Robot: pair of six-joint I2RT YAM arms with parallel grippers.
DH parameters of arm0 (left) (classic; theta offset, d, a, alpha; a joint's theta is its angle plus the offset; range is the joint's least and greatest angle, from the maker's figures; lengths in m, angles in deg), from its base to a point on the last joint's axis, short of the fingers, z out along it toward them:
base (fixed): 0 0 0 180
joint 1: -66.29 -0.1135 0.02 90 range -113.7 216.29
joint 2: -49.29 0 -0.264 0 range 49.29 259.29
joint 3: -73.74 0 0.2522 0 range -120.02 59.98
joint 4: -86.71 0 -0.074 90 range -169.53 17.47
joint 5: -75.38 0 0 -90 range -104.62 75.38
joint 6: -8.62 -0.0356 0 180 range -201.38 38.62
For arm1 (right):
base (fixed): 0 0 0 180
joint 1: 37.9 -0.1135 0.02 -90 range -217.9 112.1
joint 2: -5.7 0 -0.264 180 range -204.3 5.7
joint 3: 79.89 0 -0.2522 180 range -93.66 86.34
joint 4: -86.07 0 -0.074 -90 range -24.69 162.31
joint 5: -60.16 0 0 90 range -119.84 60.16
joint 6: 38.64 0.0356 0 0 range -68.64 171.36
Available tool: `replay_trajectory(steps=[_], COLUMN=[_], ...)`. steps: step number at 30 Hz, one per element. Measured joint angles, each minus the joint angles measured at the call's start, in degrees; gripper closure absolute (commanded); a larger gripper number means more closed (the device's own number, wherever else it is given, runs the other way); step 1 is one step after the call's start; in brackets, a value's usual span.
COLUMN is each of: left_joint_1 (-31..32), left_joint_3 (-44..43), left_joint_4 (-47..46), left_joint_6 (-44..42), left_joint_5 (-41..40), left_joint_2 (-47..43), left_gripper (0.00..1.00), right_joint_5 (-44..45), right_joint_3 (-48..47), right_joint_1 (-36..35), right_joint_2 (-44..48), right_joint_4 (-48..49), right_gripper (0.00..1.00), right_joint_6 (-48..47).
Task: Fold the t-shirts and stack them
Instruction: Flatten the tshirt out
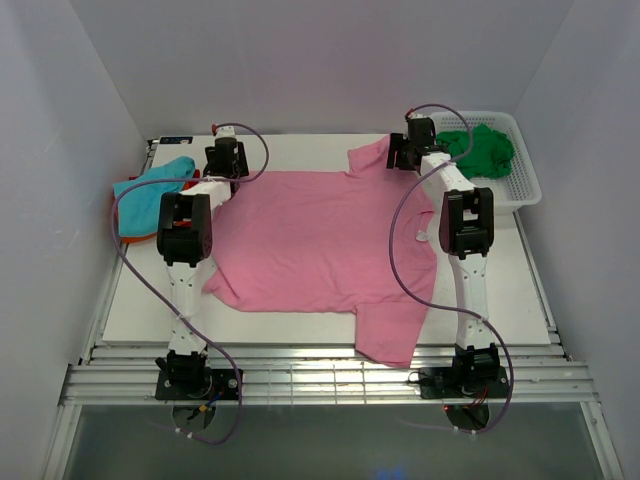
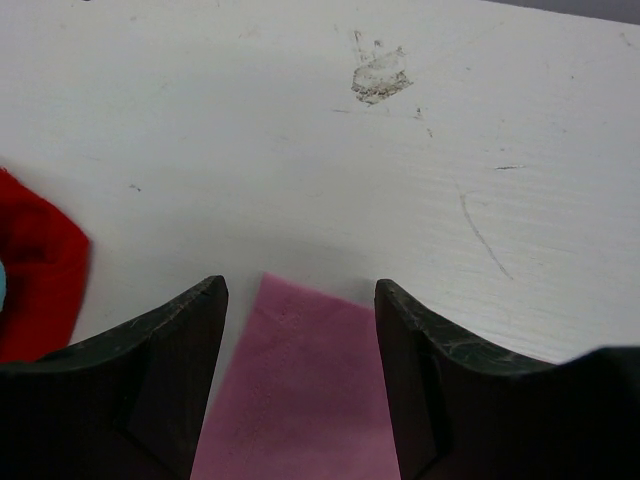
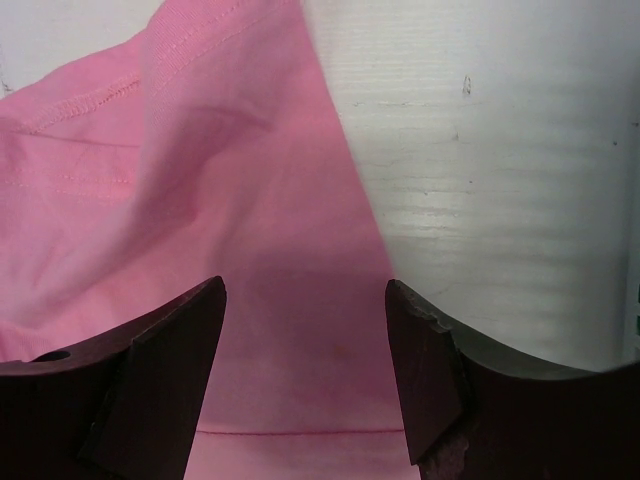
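Pink cotton t-shirt (image 1: pixel 320 240) lies spread flat on the white table (image 1: pixel 505 290), one sleeve drooping over the near edge, its long axis running left to right, collar to the right. Both arms reach its far edge: the left gripper (image 2: pixel 300 290) straddles the far left hem corner, the right gripper (image 3: pixel 305 285) the far sleeve, each with fingers spread wide, cloth between them, pinching nothing yet

White walls (image 1: pixel 300 60) enclose a scuffed white table (image 1: pixel 520 290) — aluminium rails (image 1: pixel 330 385) at front.
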Motion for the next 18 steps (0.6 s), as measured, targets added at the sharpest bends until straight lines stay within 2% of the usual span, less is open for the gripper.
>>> replay_trajectory(steps=[18], left_joint_1=[-0.26], left_joint_3=[-1.2], left_joint_4=[0.15], left_joint_6=[0.61], left_joint_5=[0.46], left_joint_2=[1.68], left_gripper=[0.29], right_joint_5=[-0.81], right_joint_3=[-4.26], right_joint_1=[1.18], right_joint_2=[-3.34], right_joint_4=[0.72], right_gripper=[0.29], right_joint_6=[1.55])
